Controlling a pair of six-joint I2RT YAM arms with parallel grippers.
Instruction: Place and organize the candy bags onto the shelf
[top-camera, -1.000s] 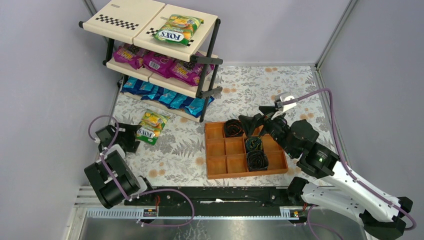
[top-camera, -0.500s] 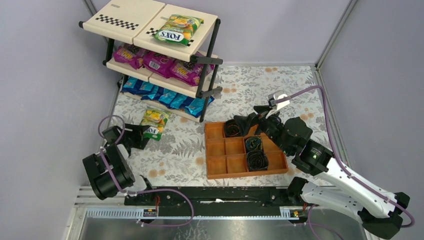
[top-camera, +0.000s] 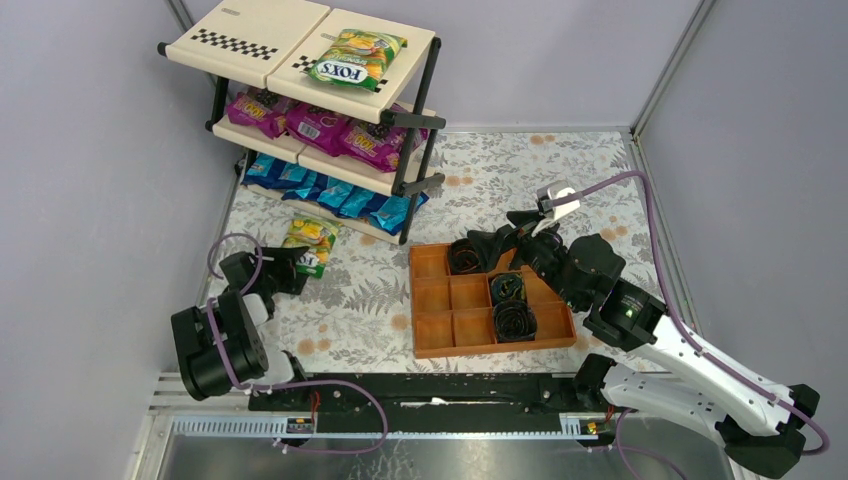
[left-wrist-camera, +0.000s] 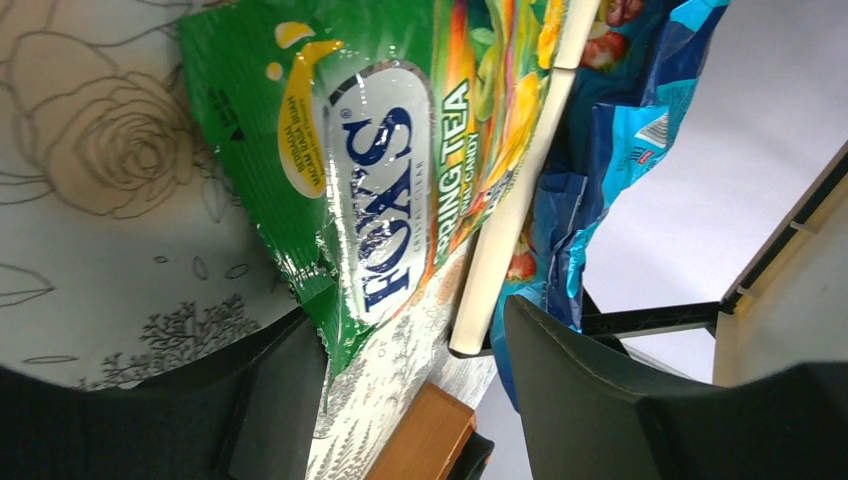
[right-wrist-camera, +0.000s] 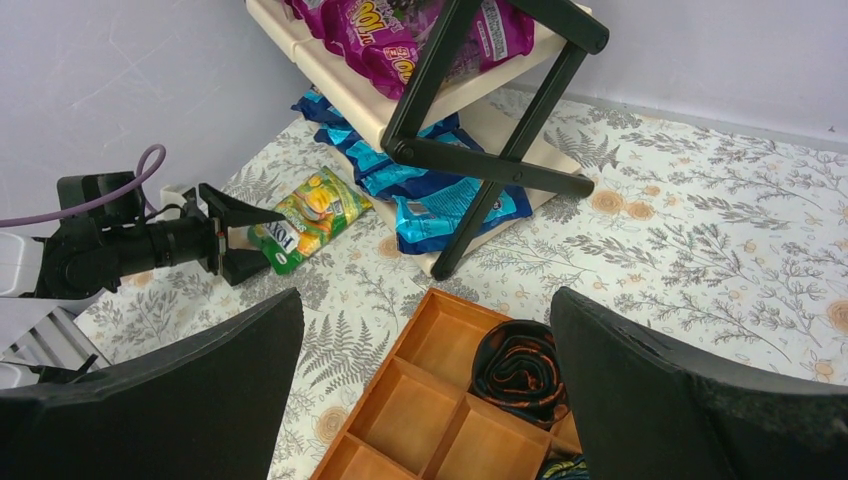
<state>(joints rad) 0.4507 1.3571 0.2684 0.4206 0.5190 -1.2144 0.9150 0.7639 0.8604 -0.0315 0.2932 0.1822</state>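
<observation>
A green FOX'S candy bag (top-camera: 310, 238) lies on the floral table in front of the shelf (top-camera: 270, 45). My left gripper (top-camera: 292, 268) is at its near end, jaws apart. In the left wrist view the bag (left-wrist-camera: 380, 180) has its lower corner against the left finger (left-wrist-camera: 270, 400); the right finger stands well clear, so the gripper (left-wrist-camera: 405, 330) is open. Another green bag (top-camera: 355, 58) lies on the top tier, magenta bags (top-camera: 320, 122) on the middle, blue bags (top-camera: 330, 192) on the bottom. My right gripper (top-camera: 495, 243) hovers open and empty over the tray.
An orange-brown compartment tray (top-camera: 450, 295) sits right of centre with dark coiled rolls (top-camera: 513, 320) in it. The shelf's black post (right-wrist-camera: 470, 150) and bottom panel edge (left-wrist-camera: 510, 240) are close behind the green bag. Grey walls enclose the table.
My left gripper has advanced to the green bag, its jaws narrowing, and the bag has shifted slightly toward the shelf. The right arm moved a little left, then stopped.
</observation>
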